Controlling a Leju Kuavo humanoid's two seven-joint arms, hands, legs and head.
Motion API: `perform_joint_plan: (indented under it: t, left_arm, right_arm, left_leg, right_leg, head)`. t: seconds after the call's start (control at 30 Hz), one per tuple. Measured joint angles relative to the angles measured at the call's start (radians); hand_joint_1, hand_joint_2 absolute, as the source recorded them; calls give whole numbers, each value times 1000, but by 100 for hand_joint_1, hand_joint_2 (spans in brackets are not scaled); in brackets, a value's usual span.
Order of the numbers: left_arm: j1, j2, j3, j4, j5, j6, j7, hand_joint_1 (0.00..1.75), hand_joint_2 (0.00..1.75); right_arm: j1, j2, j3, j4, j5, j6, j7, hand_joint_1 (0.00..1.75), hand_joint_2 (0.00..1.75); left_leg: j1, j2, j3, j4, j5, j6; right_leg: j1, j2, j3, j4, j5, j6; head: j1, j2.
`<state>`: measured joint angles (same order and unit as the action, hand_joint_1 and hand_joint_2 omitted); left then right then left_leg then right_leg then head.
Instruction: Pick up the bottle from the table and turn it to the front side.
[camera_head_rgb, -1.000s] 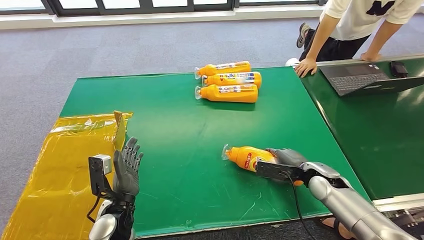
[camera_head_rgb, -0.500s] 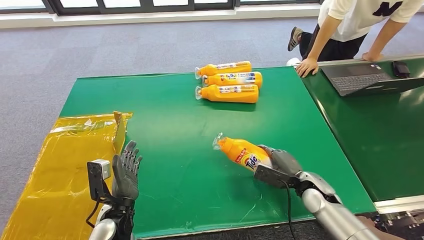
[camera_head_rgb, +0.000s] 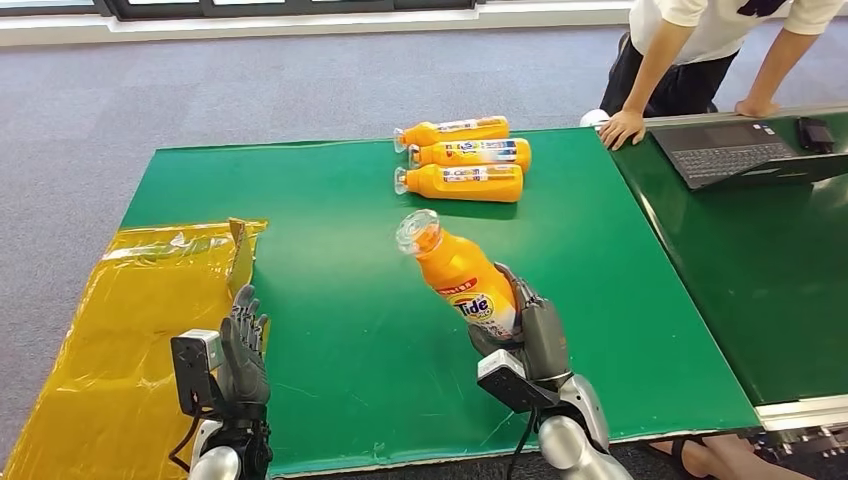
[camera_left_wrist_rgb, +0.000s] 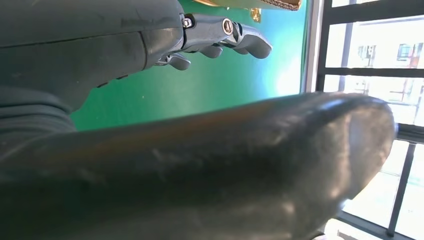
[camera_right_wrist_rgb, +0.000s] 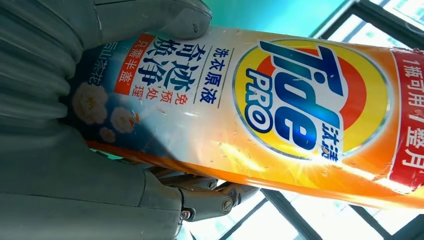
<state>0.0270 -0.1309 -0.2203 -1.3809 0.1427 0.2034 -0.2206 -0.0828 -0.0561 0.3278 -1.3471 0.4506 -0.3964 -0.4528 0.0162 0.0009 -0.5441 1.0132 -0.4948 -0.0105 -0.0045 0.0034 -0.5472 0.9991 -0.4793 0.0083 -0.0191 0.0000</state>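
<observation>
Here, the right robot hand (camera_head_rgb: 535, 335) grips the orange Tide detergent bottle (camera_head_rgb: 460, 275) above the green counter (camera_head_rgb: 330, 250).
Its clear cap tilts toward 11 o'clock, label facing the camera; the left robot hand (camera_head_rgb: 243, 350) hovers empty, fingers spread, at 7 o'clock.

Bare green table (camera_head_rgb: 330, 300) between both hands; three bottles (camera_head_rgb: 462, 155) at 12 o'clock far edge; yellow sheet (camera_head_rgb: 130, 320) at 9; laptop (camera_head_rgb: 735, 150) and person's hand (camera_head_rgb: 622, 128) at 2.
</observation>
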Motion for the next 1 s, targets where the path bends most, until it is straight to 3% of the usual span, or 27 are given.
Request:
perform_joint_plan:
  t: [0.33, 0.53, 0.67, 1.0]
  left_arm:
    - [0, -1, -3, -4, 12, -35, 7, 0, 0]
    - [-36, 6, -34, -3, -120, -81, -51, 0, 0]
    - [-77, 9, -69, 4, -202, -103, -69, 0, 175]
    - [-165, 2, -141, 57, -218, -165, -48, 0, 175]
  right_arm:
    - [39, 61, -28, -24, 0, 26, -2, 175, 175]
    - [49, 76, -44, -29, -73, 113, -13, 175, 175]
    - [46, 83, -46, -25, -114, 151, -25, 175, 175]
    - [36, 100, -46, -20, -142, 176, -28, 175, 175]
  left_leg:
    - [0, 0, -2, 0, 0, 0]
    - [0, -1, -3, 0, 1, 0]
    - [0, -1, -3, 0, 1, 0]
    - [-1, -1, -3, 0, 1, 0]
  right_leg:
    - [-1, 0, -2, 0, 0, 0]
    - [-1, -1, -2, 0, 0, 0]
    - [-1, -1, -2, 0, 1, 0]
    - [-1, -1, -3, 0, 1, 0]
  head:
    - [0, 0]
    - [0, 0]
    - [0, 0]
    - [0, 0]
